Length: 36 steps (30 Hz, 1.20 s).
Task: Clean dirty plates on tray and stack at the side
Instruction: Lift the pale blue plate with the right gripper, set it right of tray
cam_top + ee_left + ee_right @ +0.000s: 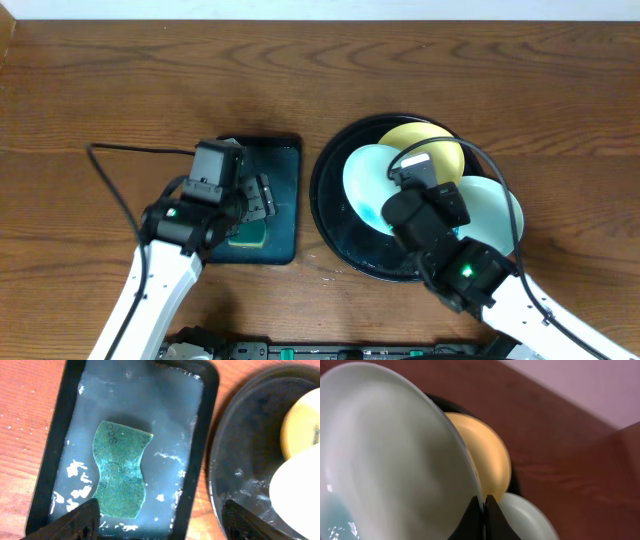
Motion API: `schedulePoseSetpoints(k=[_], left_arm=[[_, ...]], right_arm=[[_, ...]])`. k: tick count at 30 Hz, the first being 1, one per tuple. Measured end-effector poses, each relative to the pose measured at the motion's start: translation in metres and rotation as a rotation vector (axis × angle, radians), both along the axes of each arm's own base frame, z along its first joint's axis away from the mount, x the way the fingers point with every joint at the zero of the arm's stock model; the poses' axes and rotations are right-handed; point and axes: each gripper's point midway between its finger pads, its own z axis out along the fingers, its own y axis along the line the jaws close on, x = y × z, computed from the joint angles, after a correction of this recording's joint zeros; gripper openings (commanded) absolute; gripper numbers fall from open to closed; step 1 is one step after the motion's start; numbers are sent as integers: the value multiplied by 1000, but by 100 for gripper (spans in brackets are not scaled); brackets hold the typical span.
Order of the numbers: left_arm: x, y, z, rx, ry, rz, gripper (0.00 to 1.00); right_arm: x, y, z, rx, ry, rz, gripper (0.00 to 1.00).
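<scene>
Your right gripper (484, 510) is pinched shut on the rim of a mint plate (385, 450), which is tipped up over the black tray (335, 218) with the yellow plate (487, 455) behind. The left gripper (162, 520) hangs wide open and empty. The sponge (120, 470) sits just ahead of it, long axis pointing away, so I reckon the fingers would close across its narrow width.

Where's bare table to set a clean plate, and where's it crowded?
Free: wood right of the black tray, the strip behind both trays, and wood left of the teal tray, crossed by a cable. Crowded: the gap between trays, and the near edge under the left arm and right arm.
</scene>
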Motion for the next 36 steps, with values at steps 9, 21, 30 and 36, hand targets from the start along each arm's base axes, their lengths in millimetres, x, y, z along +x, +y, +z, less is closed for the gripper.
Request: schedulePoseSetpoints(k=[9,21,30,36], left_arm=[[-13,3,5,0,10,-1,81],[-14,2,5,-6,14,-5,81],[-14,2,5,-5,14,-5,81],[-14,2,5,-6,14,-5,81]], right_arm=[[-16,13,34,-132,-159,0,1],[-29,24,45,-233,-217,48,1],[-29,24,46,-250,-218,51,1],[-29,24,46,-267,-215,58,1]])
